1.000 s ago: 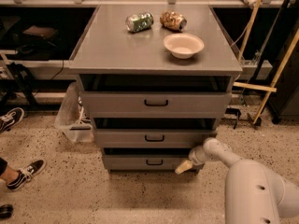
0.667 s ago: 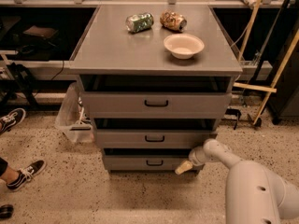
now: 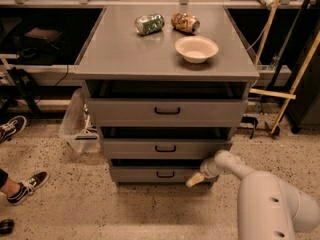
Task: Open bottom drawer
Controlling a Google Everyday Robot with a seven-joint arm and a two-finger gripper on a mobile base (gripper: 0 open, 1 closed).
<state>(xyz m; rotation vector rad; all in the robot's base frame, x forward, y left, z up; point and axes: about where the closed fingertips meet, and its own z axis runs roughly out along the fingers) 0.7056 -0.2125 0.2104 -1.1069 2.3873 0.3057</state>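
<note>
Bottom drawer (image 3: pixel 137 174), one end effector (image 3: pixel 194 181) beside

Three drawers (image 3: pixel 167 111), two cans (image 3: pixel 149 24), one bowl (image 3: pixel 196 48), one tool (image 3: pixel 195 180) at bottom drawer (image 3: pixel 145 174).

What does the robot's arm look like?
The arm is smooth and off-white: a fat rounded shell with small dark holes, narrowing to a ball-like joint. Its gripper, at the right end of the bottom drawer, is cream-coloured. No cables show.
</note>
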